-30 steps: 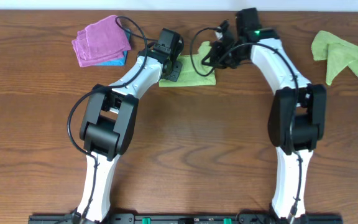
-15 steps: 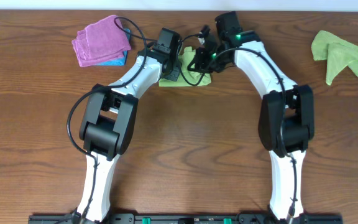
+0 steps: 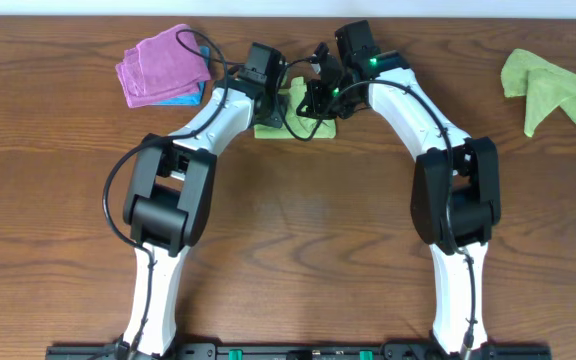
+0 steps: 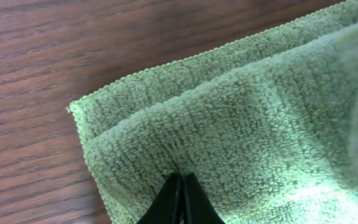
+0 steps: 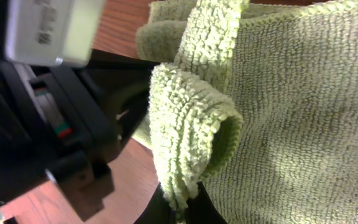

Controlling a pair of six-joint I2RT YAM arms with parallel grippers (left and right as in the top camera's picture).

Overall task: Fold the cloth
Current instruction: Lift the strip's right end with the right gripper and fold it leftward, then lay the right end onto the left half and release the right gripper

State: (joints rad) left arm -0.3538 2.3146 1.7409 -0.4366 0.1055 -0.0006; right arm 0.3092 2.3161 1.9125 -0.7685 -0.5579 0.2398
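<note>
Spanning left-right under both arms, the cloth (image 3: 320,130): right pincer (image 5: 179,208) clamped on its raised edge, just beside left pincer (image 4: 180,196), clamped on the folded layer.

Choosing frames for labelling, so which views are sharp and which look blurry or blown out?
Overhead: sharp, evenly lit, the cloth partly covered. Left wrist: weave crisp, right edge blurred, bright. Right wrist: fold sharp, left side defocused, white glare top left.

Robotics lab bench; paired arms (image 3: 168,200) on wooden table (image 3: 298,250)
</note>
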